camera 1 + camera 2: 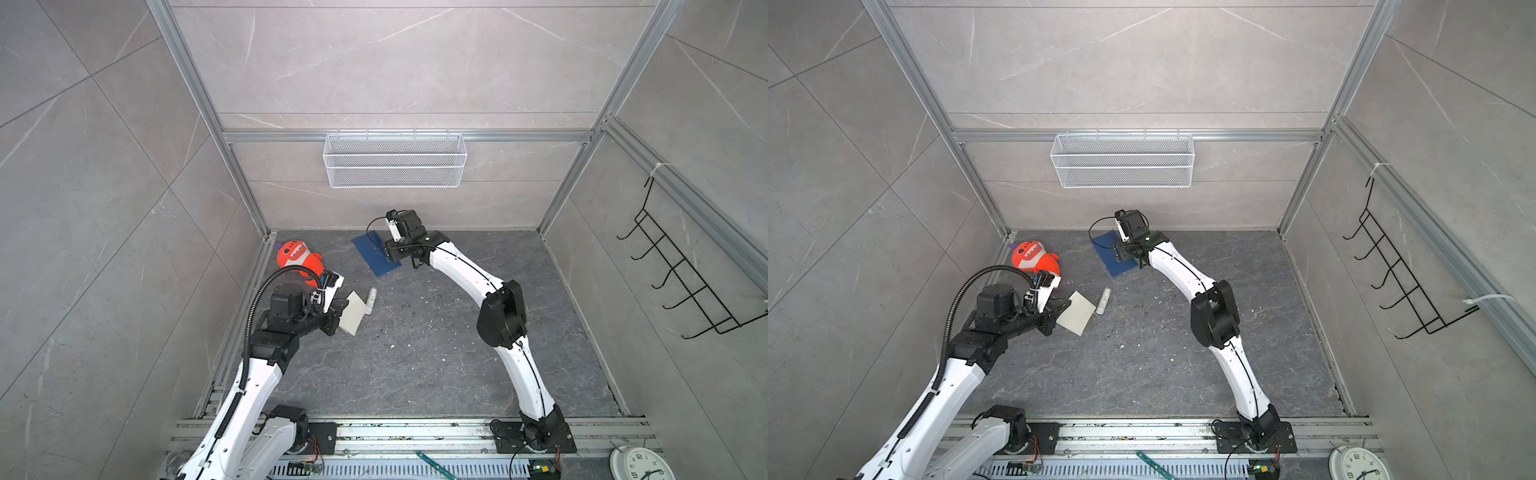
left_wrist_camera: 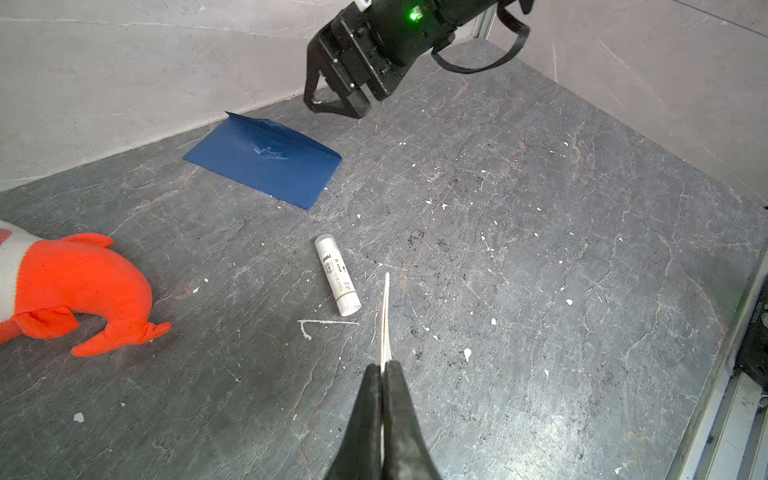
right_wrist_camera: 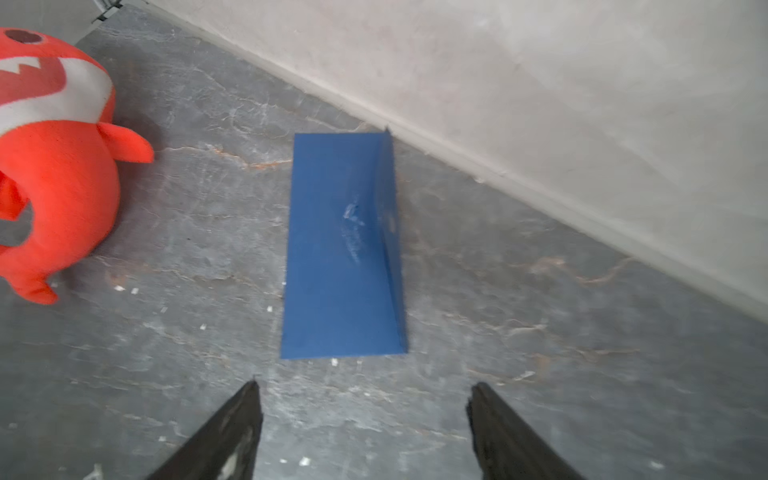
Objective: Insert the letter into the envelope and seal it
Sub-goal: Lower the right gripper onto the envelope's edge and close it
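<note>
One tan, parchment-coloured folded paper letter [image 1: 354, 312] is hanging left of centre in both top views, apparently lifted off the dark grey stone-patterned floor [image 1: 436, 353]. The left gripper [image 2: 383, 368] is pinching it at one edge, jaws pressed together on the sheet. It is looking light, thin and floppy, likely to sag or crease, so gripping near a folded edge is probably keeping it stiffest for sliding in. One dark navy rectangular paper envelope [image 3: 336, 249] is lying on the floor near the back wall, upper middle of both top views. Its flap is standing partly up along one long edge, which is probably the best place to take hold, since the flat, light body is likely sliding if pushed. The right gripper [image 3: 365, 390] is hovering beside the envelope's short end, jaws wide apart and holding nothing. One white cylindrical glue stick [image 2: 336, 274] is lying just beside the letter. One orange plush toy [image 1: 297, 257] is resting at the left edge of the floor.
</note>
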### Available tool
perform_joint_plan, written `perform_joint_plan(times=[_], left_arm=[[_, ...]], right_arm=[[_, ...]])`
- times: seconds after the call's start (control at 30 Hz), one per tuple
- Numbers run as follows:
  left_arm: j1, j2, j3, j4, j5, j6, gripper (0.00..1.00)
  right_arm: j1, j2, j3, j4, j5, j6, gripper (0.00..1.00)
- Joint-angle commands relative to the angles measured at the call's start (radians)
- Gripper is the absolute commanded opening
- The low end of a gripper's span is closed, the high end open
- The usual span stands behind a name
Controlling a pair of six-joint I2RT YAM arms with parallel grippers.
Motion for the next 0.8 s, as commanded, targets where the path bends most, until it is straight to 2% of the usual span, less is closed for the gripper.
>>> perform_joint_plan(times=[0.0,0.13,0.2,0.33,0.47,0.77], left_arm=[[0.010,-0.006,0.001,0.033,0.029,0.005,0.00],[0.010,-0.004,0.002,0.031,0.028,0.004,0.00],[0.011,-0.005,0.000,0.031,0.029,0.005,0.00],[0.011,-0.004,0.000,0.030,0.028,0.003,0.00],[0.011,-0.004,0.000,0.031,0.027,0.003,0.00],[0.012,-0.006,0.000,0.029,0.028,0.003,0.00]], right_arm=[[0.003,0.125,0.214,-0.197,-0.058,0.094,0.87],[0.005,0.321,0.525,-0.362,-0.025,0.134,0.92],[0.006,0.364,0.582,-0.393,-0.020,0.148,0.92],[0.013,0.327,0.459,-0.327,-0.104,0.170,0.92],[0.021,0.270,0.348,-0.266,-0.106,0.202,0.92],[0.037,0.323,0.392,-0.238,-0.176,0.266,0.90]])
